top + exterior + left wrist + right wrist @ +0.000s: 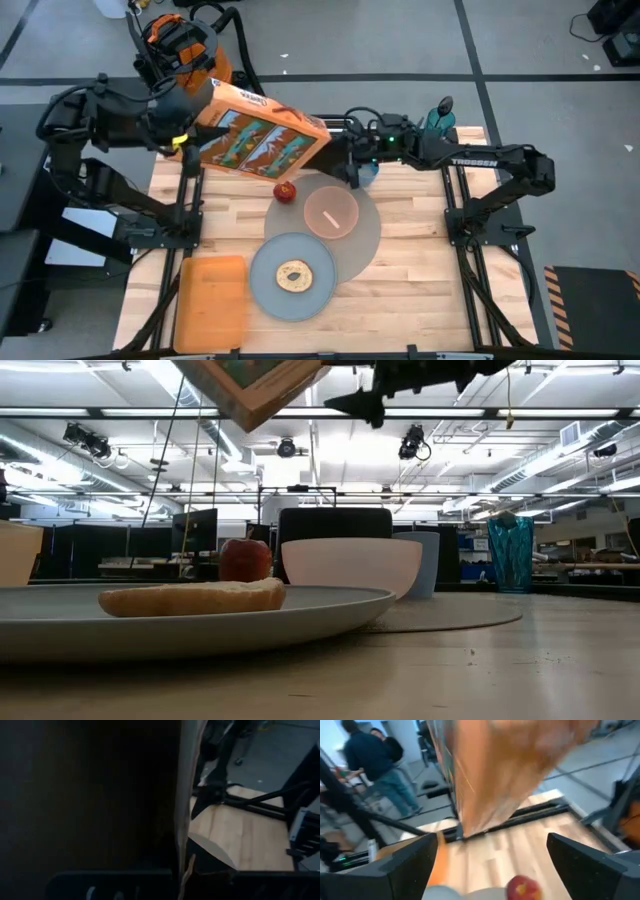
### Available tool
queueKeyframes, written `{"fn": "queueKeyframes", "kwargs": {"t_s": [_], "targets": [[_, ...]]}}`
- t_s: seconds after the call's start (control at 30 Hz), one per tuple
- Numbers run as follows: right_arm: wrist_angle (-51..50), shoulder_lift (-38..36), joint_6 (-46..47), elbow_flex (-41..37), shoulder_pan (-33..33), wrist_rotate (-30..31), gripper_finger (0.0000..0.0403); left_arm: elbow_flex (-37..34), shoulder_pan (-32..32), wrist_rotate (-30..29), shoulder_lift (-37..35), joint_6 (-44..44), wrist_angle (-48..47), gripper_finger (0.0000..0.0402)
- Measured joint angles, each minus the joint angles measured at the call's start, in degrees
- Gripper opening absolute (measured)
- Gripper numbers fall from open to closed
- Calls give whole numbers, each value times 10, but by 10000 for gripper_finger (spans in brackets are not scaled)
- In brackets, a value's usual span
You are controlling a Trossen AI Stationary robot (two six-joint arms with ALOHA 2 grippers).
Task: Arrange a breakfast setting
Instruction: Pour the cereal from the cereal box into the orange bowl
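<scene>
The left gripper [185, 140] grasps a tilted orange printed cereal box [258, 135] above the far table edge, the right gripper [352, 165] hangs open-fingered nearby, and passing the box to the right gripper looks to be next.

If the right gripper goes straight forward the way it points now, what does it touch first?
Most likely the cereal box held up by the left gripper: it fills the space ahead of the open right gripper. The red apple lies lower, on the table. Depth is unclear.
</scene>
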Motion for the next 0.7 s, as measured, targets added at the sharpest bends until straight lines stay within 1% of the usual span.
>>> {"fn": "queueKeyframes", "kwargs": {"t_s": [0.1, 0.23, 0.33, 0.4, 0.7], "targets": [[46, 15, 15, 0, 6, -22, 397, 0, -20, -1, 1, 5, 20, 3], [121, 25, 1, 0, 16, -49, 398, 0, -44, -1, 1, 9, 49, 3], [159, 23, -26, 0, 24, -25, 399, 0, -62, 0, 0, 9, 65, 3], [177, 20, -28, 0, 27, -11, 399, 0, -76, -1, 0, 12, 82, 3], [220, 19, -17, 1, 28, 0, 399, -1, -135, -4, 3, 29, 133, 3]]}}
